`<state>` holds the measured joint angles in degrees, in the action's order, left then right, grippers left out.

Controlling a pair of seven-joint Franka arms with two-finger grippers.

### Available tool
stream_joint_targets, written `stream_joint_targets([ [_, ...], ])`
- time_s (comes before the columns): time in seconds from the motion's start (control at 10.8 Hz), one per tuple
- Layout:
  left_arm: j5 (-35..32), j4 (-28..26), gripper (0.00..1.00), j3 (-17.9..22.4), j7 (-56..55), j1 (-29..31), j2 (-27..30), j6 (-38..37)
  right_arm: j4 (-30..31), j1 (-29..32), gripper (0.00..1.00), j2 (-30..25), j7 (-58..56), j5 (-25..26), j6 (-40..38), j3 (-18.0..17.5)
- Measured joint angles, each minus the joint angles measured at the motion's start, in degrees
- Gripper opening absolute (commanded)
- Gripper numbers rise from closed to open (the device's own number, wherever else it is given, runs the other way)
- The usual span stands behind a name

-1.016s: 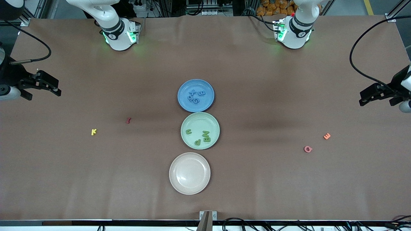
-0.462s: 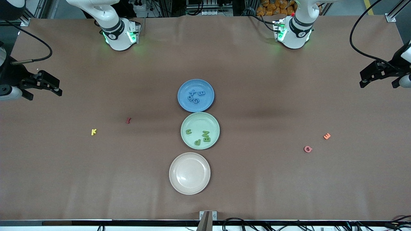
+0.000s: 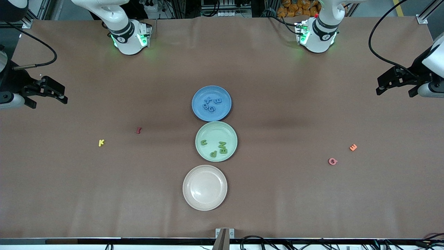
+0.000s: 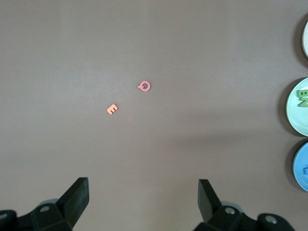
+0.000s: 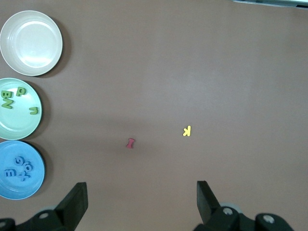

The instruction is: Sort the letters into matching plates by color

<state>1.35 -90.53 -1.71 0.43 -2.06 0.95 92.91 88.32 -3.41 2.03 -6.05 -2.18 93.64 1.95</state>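
Three plates lie in a row mid-table. The blue plate (image 3: 199, 95) holds several blue letters (image 3: 210, 103). The pale green plate (image 3: 213, 131) holds several green letters (image 3: 222, 148). The cream plate (image 3: 204, 187), nearest the front camera, is bare. A yellow letter (image 3: 101, 142) and a dark red letter (image 3: 138, 130) lie toward the right arm's end. A pink letter (image 3: 332, 161) and an orange letter (image 3: 353, 147) lie toward the left arm's end. My left gripper (image 3: 394, 93) hangs open over bare table at its end. My right gripper (image 3: 48, 102) waits open at its end.
Brown cloth covers the whole table. Black cables (image 3: 381, 52) loop over the cloth near each gripper. The arm bases (image 3: 130, 38) stand along the table edge farthest from the front camera. A small bracket (image 3: 224, 233) sits at the front edge.
The left gripper has shifted toward the bases' edge of the table and slightly toward the plates. The right gripper and all letters have stayed put.
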Motion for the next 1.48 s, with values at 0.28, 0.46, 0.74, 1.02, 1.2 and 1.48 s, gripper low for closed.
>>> stream_joint_targets([
  [0.28,-0.12,0.1,1.0,0.12,0.0,0.2,-0.05,0.0,0.0,0.0,1.0,0.0,-0.01,0.02,0.0,0.0],
  [0.46,-0.33,0.21,1.0,0.22,0.6,0.55,-0.41,0.01,-0.01,0.0,1.0,0.0,-0.02,0.02,0.01,0.03],
  [0.74,-0.35,0.47,1.0,0.16,0.73,0.35,-0.76,0.02,-0.03,0.0,1.0,-0.01,-0.02,0.03,0.02,0.05],
  [1.02,-1.19,0.58,1.0,0.09,2.21,0.19,-0.77,0.45,-0.05,0.01,1.0,-0.13,-0.04,0.07,0.02,0.17],
  [1.2,-1.35,0.64,1.0,0.09,2.36,0.19,-0.77,0.87,-0.05,0.01,1.0,-0.34,-0.05,0.07,0.01,0.17],
  [1.48,-1.42,0.66,1.0,0.11,2.37,0.23,-0.77,1.77,0.05,0.01,1.0,-0.88,-0.08,0.07,-0.27,0.17],
])
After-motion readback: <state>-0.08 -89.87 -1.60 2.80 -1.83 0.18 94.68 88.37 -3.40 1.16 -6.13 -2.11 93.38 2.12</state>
